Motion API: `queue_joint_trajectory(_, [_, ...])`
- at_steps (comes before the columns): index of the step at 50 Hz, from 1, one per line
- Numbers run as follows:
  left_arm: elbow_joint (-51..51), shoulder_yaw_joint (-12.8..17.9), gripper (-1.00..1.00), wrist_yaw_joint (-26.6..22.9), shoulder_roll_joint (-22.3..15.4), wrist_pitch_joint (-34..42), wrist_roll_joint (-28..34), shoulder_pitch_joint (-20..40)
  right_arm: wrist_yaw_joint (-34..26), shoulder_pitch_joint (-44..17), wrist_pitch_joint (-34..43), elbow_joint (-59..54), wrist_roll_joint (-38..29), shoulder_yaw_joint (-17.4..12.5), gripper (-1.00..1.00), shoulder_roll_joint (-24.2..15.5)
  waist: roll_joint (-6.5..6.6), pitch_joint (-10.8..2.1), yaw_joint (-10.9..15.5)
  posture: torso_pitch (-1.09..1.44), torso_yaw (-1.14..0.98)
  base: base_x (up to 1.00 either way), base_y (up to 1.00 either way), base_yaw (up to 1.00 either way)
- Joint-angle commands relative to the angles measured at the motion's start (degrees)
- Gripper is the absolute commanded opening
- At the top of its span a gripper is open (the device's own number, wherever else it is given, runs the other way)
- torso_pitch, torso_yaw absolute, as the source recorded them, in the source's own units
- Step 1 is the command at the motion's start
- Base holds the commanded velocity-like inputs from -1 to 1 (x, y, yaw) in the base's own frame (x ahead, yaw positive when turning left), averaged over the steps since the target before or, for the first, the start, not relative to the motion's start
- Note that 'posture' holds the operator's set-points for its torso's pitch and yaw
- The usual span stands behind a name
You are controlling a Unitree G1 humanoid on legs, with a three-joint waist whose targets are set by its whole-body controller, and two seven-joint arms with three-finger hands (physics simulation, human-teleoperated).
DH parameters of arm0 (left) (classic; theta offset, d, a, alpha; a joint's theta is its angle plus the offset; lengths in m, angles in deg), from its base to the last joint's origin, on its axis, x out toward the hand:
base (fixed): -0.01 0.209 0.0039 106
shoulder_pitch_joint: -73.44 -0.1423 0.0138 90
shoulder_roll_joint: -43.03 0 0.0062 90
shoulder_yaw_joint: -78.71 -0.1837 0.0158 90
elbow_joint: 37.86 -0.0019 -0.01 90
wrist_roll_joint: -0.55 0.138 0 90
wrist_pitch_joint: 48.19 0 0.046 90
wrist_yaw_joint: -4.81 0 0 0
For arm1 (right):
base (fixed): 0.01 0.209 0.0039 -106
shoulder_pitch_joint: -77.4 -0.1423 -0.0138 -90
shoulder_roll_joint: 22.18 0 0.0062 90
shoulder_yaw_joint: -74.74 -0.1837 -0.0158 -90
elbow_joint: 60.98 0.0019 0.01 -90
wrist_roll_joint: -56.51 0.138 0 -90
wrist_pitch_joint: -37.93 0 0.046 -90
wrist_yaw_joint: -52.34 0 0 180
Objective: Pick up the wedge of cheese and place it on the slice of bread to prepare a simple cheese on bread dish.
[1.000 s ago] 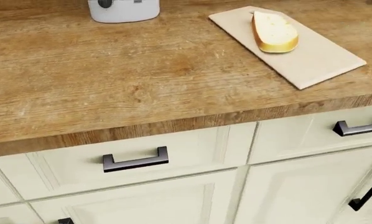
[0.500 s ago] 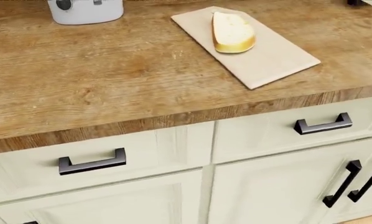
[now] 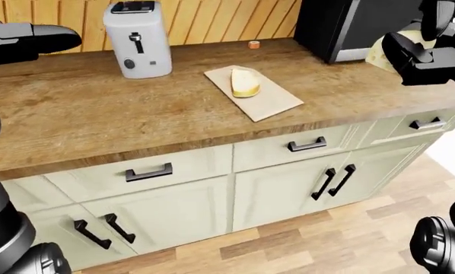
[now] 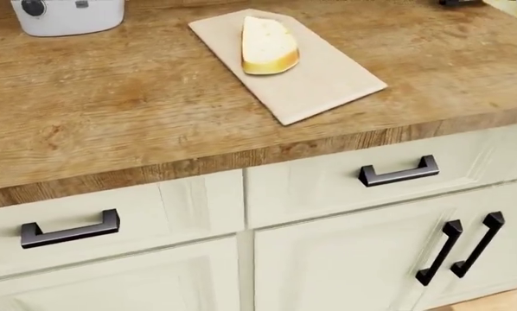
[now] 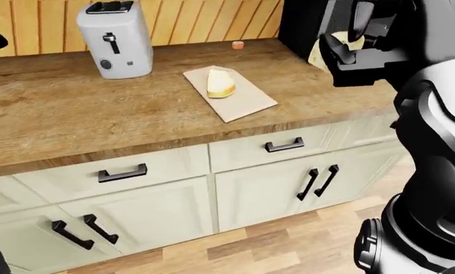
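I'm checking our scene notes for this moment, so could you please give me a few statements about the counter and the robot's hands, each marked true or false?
1. The pale slice of bread lies on the beige rectangular cutting board. True.
2. The yellow wedge of cheese already rests on the bread. False: it is at the right hand, above the counter and well to the right of the board.
3. The white toaster stands on the wooden counter to the left of the board in the left-eye view. True.
4. The left hand is touching the bread. False: it is raised at the left edge of the view, far from it.
5. A cabinet door below the counter hangs open. False: all are shut.
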Motion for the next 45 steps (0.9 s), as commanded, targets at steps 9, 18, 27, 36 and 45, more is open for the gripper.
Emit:
queue_joint_trajectory(9, [0.46,0.13,1.00,-0.47,-0.44,-1.97,0.48,1.42,-0.88,-1.26,-1.59,0.23,-2.88,-0.64,-1.00,-0.12,2.47,0.22,-0.24,0.00,0.00,0.05,-0.29,0.00])
queue_joint_trajectory(18, [1.09,0.20,1.00,-0.34,-0.58,-1.22,0.22,1.65,-1.76,-1.79,-0.62,0.64,-4.10,-0.52,-1.00,0.20,2.93,-1.23,-0.37,0.00,0.00,0.08,-0.19,0.00])
queue_joint_trajectory(27, [0.39,-0.16,1.00,-0.60,-0.31,-1.96,0.73,1.69,-2.43,-1.32,-1.48,0.19,-4.95,-0.72,-1.00,0.90,0.06,-0.47,-0.26,0.00,0.00,0.12,-0.32,0.00])
queue_joint_trajectory(36, [0.52,-0.27,1.00,-0.68,-0.20,-1.78,0.98,1.82,-1.88,-1.57,-2.61,0.51,-4.46,-0.14,-1.00,2.04,-0.73,1.14,-0.46,0.00,0.00,0.02,-0.01,0.00])
queue_joint_trajectory(45, [0.61,-0.20,1.00,-0.79,0.04,-1.78,1.21,1.65,-3.28,-0.94,-3.23,-0.06,-7.59,1.75,-1.00,2.18,2.29,0.07,-1.91,0.00,0.00,0.00,0.00,0.00])
